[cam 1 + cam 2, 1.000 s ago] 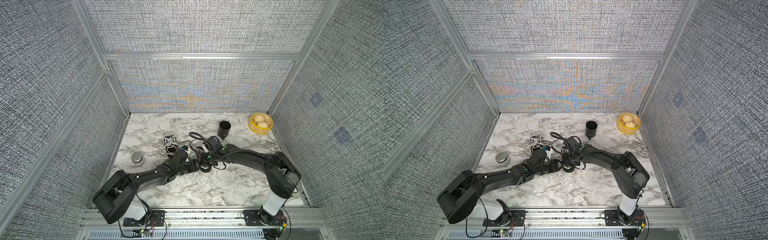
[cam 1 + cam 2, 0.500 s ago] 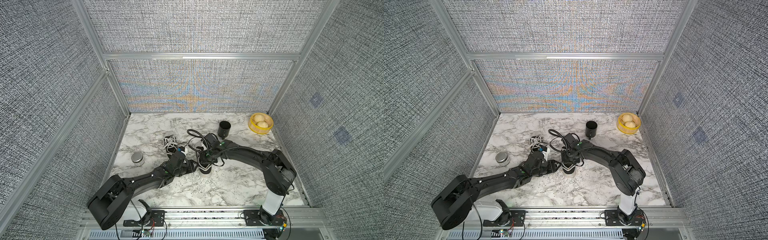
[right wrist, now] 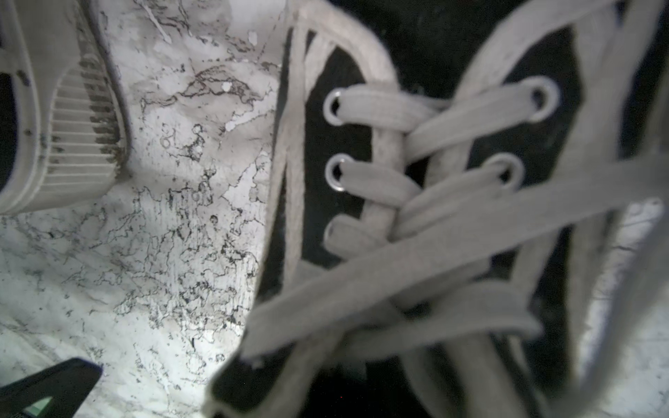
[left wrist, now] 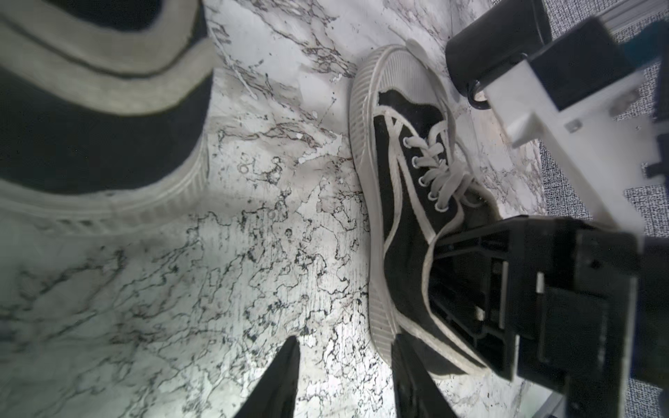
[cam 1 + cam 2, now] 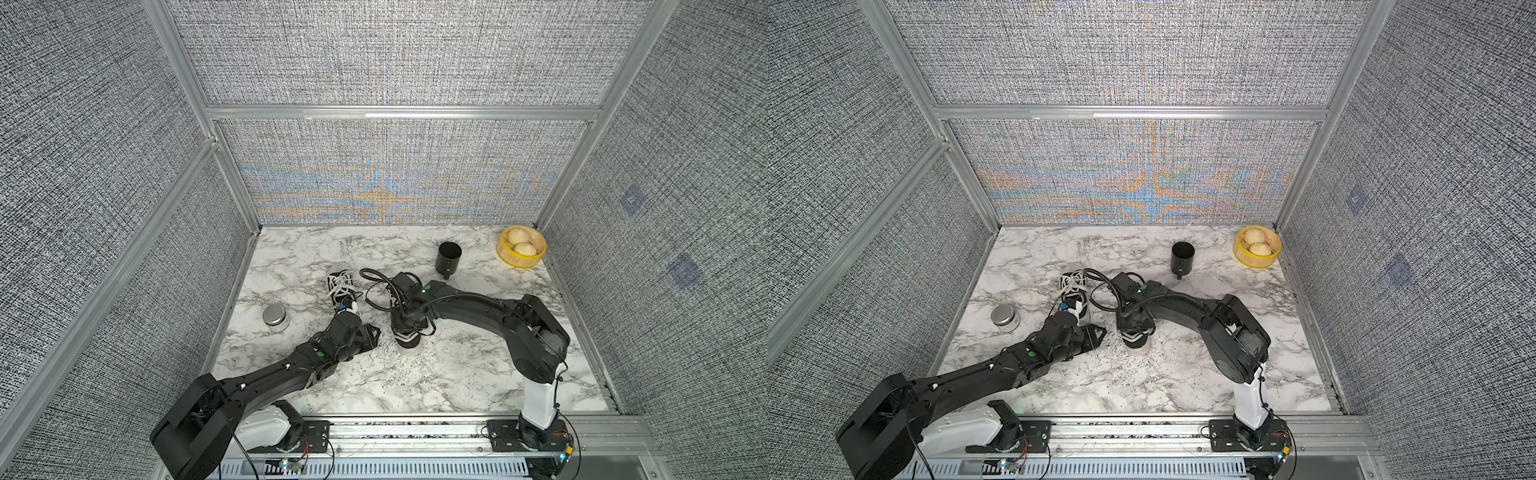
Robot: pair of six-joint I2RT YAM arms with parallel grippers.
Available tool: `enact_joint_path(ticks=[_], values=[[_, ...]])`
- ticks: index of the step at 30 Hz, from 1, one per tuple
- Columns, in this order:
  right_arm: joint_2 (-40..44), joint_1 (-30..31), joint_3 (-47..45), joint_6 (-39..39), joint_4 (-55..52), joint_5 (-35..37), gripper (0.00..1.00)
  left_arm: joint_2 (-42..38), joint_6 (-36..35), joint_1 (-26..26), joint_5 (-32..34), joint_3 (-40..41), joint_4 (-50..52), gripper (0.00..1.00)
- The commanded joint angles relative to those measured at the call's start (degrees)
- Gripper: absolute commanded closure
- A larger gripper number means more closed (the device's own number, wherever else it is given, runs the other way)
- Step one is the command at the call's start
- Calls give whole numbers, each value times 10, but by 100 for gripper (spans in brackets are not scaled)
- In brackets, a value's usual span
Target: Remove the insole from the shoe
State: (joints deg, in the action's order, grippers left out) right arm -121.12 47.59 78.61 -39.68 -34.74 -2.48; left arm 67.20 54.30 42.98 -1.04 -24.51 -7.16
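The black canvas sneaker (image 5: 408, 348) sits mid-table on the marble top (image 5: 457, 374). The right gripper (image 5: 408, 327) is planted down into its opening, fingers buried, so there's no telling whether it grips anything. The insole is hidden. The left gripper (image 4: 347, 383) is just beside the sole, jaws apart, nothing between them. The second sneaker (image 5: 341, 286) lies behind the left wrist, with a steel tin (image 5: 274, 327) farther left.
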Motion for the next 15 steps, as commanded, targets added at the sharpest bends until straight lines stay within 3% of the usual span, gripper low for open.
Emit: enact_joint_path(ticks=[1,5,12,15], values=[[-31,3,-13,-21,-29,9,64,-2,-1,-2,10,-4,10,57],[-45,3,-10,-26,-30,20,72,0,-12,-1,-10,-6,4,57],[-17,3,-4,-26,-23,17,100,11,-33,-1,-62,-8,-34,58],[-2,3,0,-26,-11,8,100,24,-39,-2,-83,-14,-52,58]])
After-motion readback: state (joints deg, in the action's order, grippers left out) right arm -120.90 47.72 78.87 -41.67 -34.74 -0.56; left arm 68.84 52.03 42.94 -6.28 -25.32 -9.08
